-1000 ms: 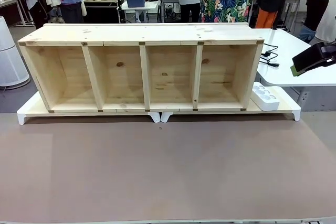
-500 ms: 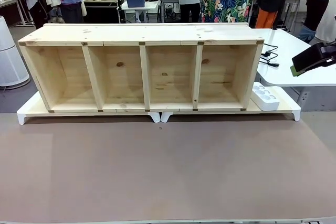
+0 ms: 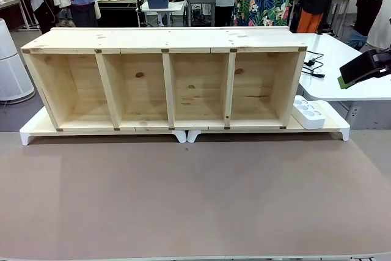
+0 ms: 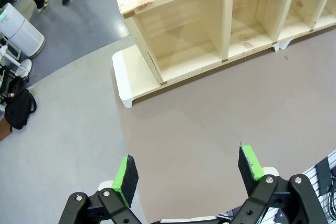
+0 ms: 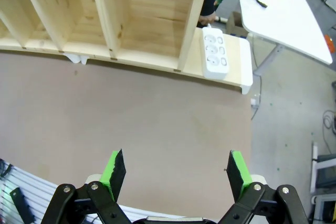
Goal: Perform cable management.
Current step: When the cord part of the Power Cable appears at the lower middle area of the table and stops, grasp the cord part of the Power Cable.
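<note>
A white multi-socket power strip [image 3: 308, 113] lies on the white riser board to the right of the wooden shelf [image 3: 165, 77], and its black cord is hidden from here. The same power strip [image 5: 215, 51] sits far ahead of my right gripper [image 5: 176, 174], which hangs open and empty above the brown mat. My left gripper [image 4: 189, 174] is also open and empty, high over the mat and facing the shelf's left end [image 4: 173, 40]. A thin black cable [image 3: 314, 63] lies on the white side table; I cannot tell whether it joins the strip.
The four-bay wooden shelf stands on a white riser board [image 3: 330, 128] along the mat's far edge. A white side table [image 3: 348, 84] at the right carries a black cable [image 3: 365, 66]. Several people stand far behind.
A person far in the background has shifted slightly to the right. Nothing on the table has moved.
</note>
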Controlling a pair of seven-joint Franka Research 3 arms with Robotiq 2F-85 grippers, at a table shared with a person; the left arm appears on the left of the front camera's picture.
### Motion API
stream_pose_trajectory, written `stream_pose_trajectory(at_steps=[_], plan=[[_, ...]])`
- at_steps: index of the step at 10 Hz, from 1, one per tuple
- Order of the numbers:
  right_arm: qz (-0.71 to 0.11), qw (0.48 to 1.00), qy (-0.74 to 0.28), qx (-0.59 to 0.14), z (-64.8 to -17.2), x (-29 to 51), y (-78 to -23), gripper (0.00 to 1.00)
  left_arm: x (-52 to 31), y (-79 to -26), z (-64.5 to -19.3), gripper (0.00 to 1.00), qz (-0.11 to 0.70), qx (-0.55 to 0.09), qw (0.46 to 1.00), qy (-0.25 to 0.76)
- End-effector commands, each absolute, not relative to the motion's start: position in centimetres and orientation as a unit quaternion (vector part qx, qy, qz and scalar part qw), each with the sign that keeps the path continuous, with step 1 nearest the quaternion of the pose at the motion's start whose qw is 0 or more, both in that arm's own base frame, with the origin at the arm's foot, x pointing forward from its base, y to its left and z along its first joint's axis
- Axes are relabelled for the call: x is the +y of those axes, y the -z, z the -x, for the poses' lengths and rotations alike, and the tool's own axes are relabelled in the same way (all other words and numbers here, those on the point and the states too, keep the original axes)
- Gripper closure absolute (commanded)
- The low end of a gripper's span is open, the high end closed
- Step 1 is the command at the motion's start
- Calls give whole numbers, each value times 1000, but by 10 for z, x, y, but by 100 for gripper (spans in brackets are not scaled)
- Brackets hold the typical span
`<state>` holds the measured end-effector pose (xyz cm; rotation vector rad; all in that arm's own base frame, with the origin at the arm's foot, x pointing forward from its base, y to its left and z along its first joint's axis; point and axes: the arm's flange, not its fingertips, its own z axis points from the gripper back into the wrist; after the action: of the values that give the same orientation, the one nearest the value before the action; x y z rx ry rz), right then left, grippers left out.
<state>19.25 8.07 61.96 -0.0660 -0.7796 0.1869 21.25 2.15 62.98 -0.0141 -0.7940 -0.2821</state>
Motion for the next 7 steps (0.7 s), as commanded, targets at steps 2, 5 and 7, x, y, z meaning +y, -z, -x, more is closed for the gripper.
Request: stream_pose_trajectory(at_steps=[2,5,7], plan=[[33,920,-90,-379,-193,80,-620,0,22,-630,-212,0,7,-386,913,135],[33,920,-90,-379,-193,80,-620,0,22,-630,-212,0,7,-386,913,135],[33,920,-90,-379,-193,80,-620,0,22,-630,-212,0,7,-386,913,135]])
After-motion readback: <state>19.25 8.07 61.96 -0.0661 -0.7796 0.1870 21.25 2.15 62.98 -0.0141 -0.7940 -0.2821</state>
